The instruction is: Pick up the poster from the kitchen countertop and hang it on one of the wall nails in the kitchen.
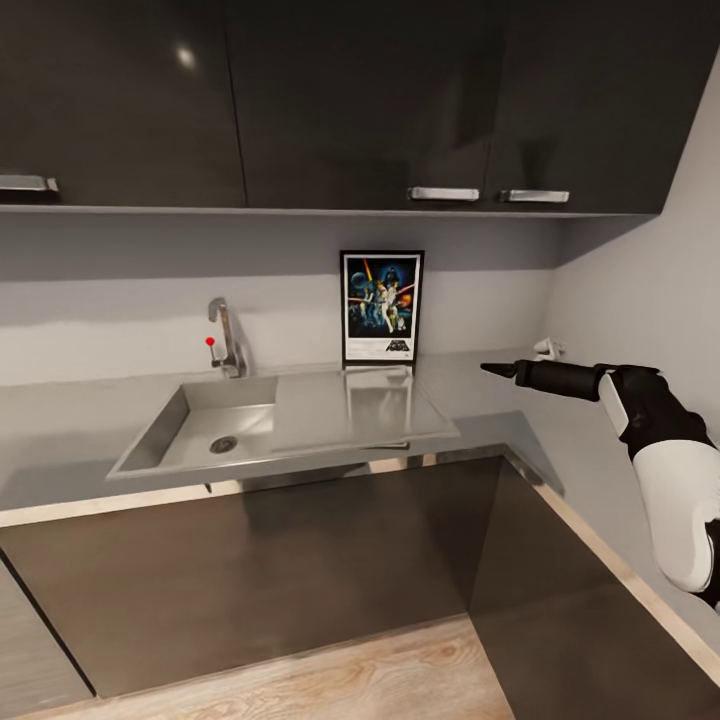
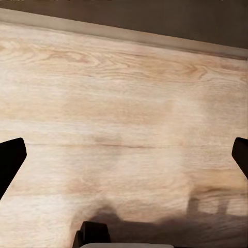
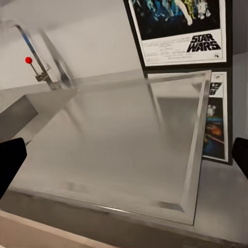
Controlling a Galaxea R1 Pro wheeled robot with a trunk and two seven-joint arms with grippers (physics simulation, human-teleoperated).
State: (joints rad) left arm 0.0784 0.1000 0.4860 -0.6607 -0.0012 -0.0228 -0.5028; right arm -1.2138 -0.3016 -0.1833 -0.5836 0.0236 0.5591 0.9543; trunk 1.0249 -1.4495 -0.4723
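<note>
Head view: our right gripper [image 1: 492,369], fingers spread, must approach the upright black-framed Star Wars poster [image 1: 382,306] squarely; left gripper [image 2: 124,155] likewise spread.

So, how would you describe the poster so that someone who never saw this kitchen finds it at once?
Find the long grey countertop with the inset stainless-steel sink under the dark wall cabinets. Behind the sink's drainboard, an upright rectangular poster stands against the pale wall. Its thin black frame, white border and dark blue artwork with figures set it apart from the chrome tap.

Pretty sleek kitchen: dark glossy upper cabinets [image 1: 300,100] with chrome handles [image 1: 443,194], pale grey backsplash wall [image 1: 120,300], dark base cabinets [image 1: 250,570], light wood plank floor [image 2: 124,103].
</note>
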